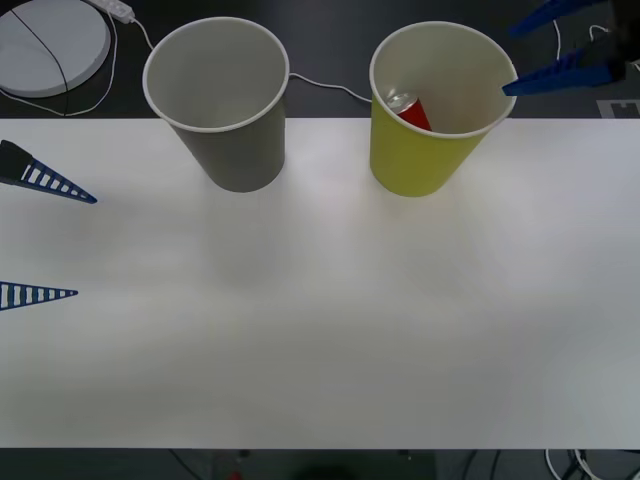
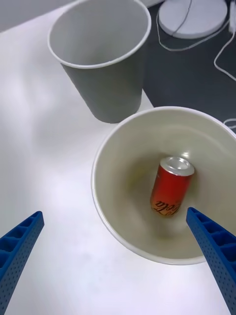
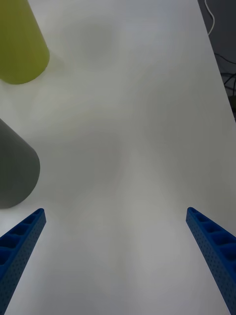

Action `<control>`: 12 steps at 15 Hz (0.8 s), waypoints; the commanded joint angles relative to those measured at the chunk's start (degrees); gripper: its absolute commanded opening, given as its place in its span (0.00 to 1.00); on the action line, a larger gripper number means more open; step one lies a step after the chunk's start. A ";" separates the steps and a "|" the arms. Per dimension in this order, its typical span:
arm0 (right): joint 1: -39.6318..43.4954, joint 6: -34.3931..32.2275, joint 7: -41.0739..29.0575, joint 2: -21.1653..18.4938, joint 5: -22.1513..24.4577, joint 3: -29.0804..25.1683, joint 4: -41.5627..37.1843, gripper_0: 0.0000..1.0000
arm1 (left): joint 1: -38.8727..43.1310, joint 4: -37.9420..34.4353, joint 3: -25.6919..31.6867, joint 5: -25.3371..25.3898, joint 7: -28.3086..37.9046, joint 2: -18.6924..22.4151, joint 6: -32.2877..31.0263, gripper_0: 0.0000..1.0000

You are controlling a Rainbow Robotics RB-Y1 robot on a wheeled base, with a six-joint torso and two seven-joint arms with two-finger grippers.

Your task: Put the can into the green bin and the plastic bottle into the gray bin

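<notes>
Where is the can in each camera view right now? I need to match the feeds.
Front view: the can lies tilted inside the green bin, at the table's far right.
Right wrist view: the can rests on the green bin's floor, beyond the open right hand.
Left wrist view: the can is not in it; the green bin's outer wall is.
Shared landmark: the gray bin beside the green bin.

In the front view, the can (image 1: 408,108) is mostly hidden behind the green bin's (image 1: 420,160) near wall; just its top and a red sliver show. The left gripper's (image 1: 85,245) fingers run off the left edge, and the right gripper's (image 1: 508,58) off the far right. The white disc (image 1: 50,45) at far left is cropped.
</notes>
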 commanded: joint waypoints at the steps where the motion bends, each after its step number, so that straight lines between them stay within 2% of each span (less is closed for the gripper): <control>1: 6.69 -0.01 7.90 -1.59 -6.29 -4.24 0.02 1.00 | 0.00 0.00 0.00 0.00 0.00 0.00 0.00 1.00; 3: 11.17 -0.01 13.17 -2.47 -9.80 -6.26 -0.42 1.00 | 0.00 0.00 0.00 0.00 0.00 0.00 0.00 1.00; 5: 15.39 -0.01 15.46 -2.82 -10.42 -9.07 -3.67 1.00 | 0.00 0.00 0.00 0.00 0.00 0.00 0.00 1.00; 8: 27.34 1.30 14.23 -3.00 -10.33 -16.02 -16.51 1.00 | 0.00 0.00 0.00 0.00 0.00 0.00 0.00 1.00; 12: 42.81 9.30 12.47 -3.00 -12.35 -21.73 -30.22 1.00 | 0.00 0.00 0.00 0.00 0.00 0.00 0.00 1.00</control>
